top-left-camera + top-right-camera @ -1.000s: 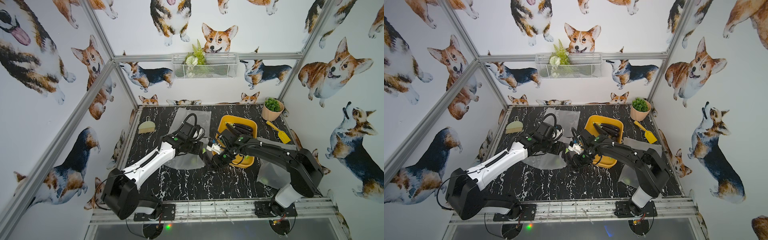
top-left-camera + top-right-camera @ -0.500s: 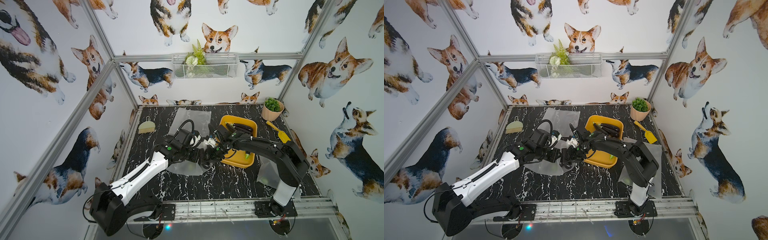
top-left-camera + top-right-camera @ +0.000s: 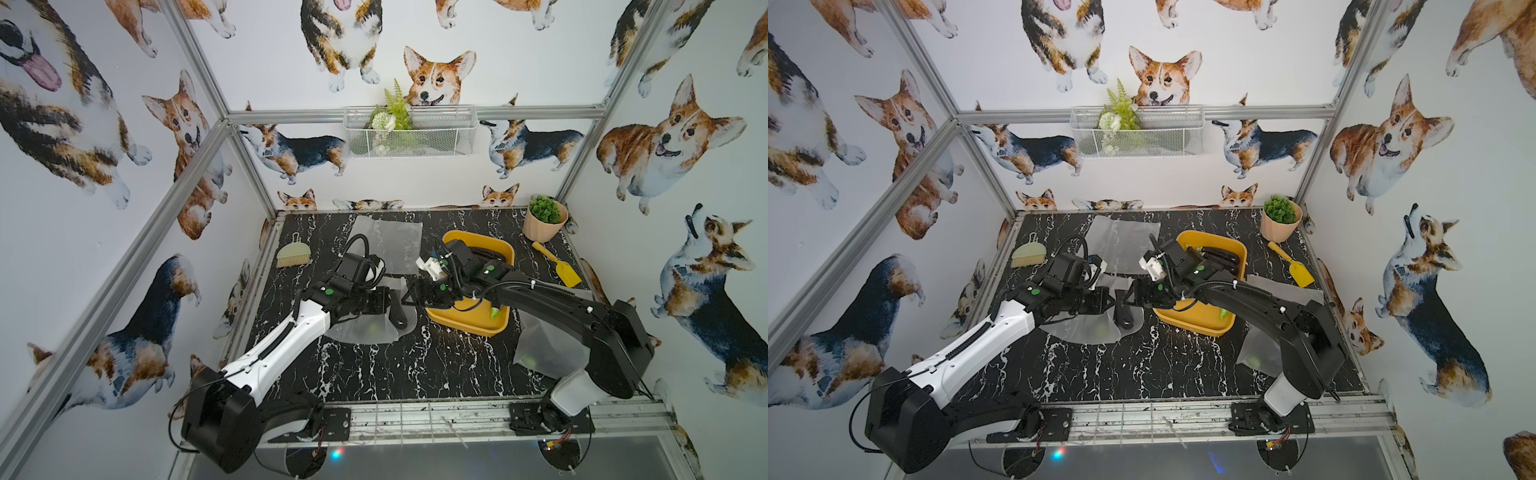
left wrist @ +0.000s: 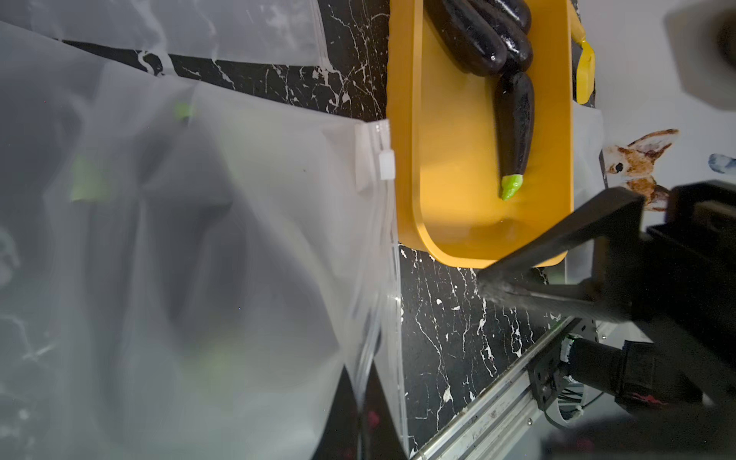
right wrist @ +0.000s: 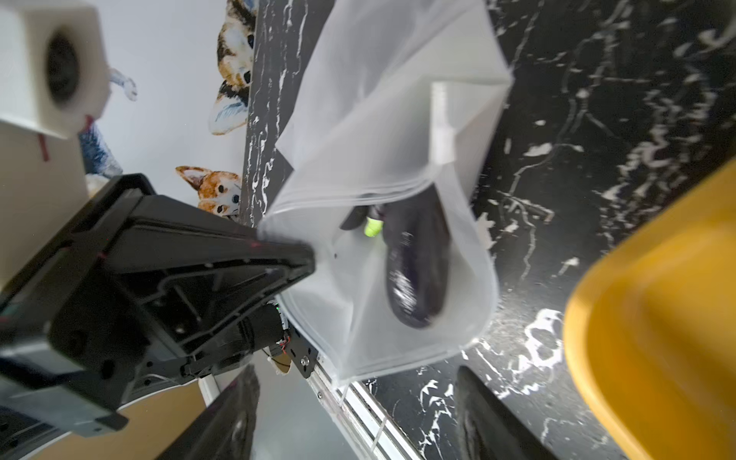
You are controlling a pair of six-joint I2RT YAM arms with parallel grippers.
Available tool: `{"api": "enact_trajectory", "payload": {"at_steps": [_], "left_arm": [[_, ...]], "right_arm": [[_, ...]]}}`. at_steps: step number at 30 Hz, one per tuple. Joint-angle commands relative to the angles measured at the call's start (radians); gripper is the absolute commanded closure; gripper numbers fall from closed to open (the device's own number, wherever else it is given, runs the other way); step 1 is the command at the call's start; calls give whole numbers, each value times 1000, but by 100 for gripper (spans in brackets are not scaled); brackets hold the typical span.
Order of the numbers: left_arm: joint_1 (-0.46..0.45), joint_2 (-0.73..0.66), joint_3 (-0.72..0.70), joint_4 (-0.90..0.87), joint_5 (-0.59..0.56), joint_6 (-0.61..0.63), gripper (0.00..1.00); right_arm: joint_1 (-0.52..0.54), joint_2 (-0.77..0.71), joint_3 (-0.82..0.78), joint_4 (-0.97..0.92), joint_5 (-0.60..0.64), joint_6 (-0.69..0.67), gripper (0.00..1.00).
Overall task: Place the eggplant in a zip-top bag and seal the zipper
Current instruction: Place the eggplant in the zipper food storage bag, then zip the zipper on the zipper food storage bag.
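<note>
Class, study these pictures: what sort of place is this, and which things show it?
Probably a robot test cell: an aluminium frame with corgi-print walls boxes in a marble-look table, a left arm and right arm are bolted to its front rail, and a tray holds eggplants.

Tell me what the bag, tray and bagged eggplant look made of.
Bag: thin frosted plastic film; it creases and the eggplant shows through. Tray: likely hard plastic; smooth, glossy yellow. Eggplant: glossy dark skin, bright green tip; possibly a plastic replica, unclear.
</note>
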Motion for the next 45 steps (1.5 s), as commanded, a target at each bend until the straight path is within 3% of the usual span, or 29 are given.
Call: {"api": "enact_trajectory", "payload": {"at_steps": [1, 4, 7, 12, 16, 20, 22, 24, 28, 33, 40, 45], "left_arm": [[18, -8, -1, 51, 42, -25, 100], [48, -31, -15, 86, 101, -58, 100], [108, -63, -73, 184, 185, -143, 100], [108, -81, -51, 126, 176, -103, 100], [108, -91, -33, 73, 172, -69, 100], [95, -80, -33, 59, 176, -52, 100], [62, -63, -23, 48, 153, -42, 100], [35, -49, -19, 62, 151, -48, 89], [29, -50, -18, 193, 249, -108, 73], [58, -76, 142, 191, 331, -70, 52], [320, -63, 350, 191, 357, -37, 49], [375, 29, 529, 19, 278, 250, 49]], "right_arm": [[-13, 3, -16, -13, 31, -43, 28], [-11, 32, 5, -72, 124, -91, 32], [0, 65, -17, -3, 145, -96, 38], [57, 160, 36, 59, 203, -96, 56], [59, 169, 33, 151, 240, -88, 61], [59, 167, 73, 160, 272, -111, 84], [59, 143, 91, 159, 282, -128, 91], [57, 114, 107, 157, 283, -156, 97], [29, 120, 165, 139, 233, -221, 100], [-24, 146, 267, 132, 88, -334, 100], [-52, 169, 481, -59, -150, -550, 100], [-65, 208, 753, -379, -290, -708, 100]]}}
